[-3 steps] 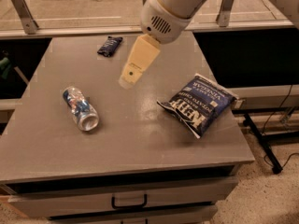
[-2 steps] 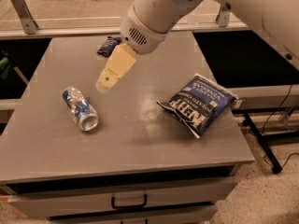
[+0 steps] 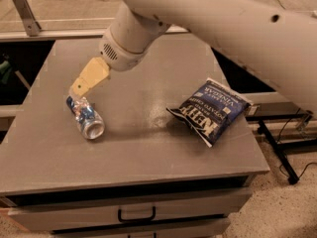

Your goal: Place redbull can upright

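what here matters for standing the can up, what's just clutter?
Job:
- redbull can, on its side, left part of the table
- claw, at the can's far end

Lying about:
- chip bag, flat on the table's right side, apart from the can

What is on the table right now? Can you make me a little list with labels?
Can: redbull can, lying on its side on the left part of the table, silver end toward the camera
Gripper: gripper, by the can's far end; touching it or not, cannot tell
Bag: blue chip bag, lying flat on the right, apart from the can
Table: grey table, with a drawer under it
Job: not done yet, the can is not upright
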`<action>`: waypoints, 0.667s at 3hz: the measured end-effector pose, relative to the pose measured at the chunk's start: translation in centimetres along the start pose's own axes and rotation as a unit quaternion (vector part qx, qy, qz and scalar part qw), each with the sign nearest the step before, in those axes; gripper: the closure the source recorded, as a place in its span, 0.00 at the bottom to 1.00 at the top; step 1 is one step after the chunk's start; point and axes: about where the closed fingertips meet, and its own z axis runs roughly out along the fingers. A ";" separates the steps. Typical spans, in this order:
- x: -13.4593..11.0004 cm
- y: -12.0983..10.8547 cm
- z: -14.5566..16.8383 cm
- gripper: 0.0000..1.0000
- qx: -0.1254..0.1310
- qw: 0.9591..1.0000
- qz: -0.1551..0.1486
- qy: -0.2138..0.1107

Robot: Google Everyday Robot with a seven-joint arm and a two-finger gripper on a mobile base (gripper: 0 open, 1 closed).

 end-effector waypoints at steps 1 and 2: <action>-1.0 1.1 2.7 0.00 0.000 0.999 0.051 0.008; -1.2 2.4 4.7 0.00 0.004 0.997 0.074 0.024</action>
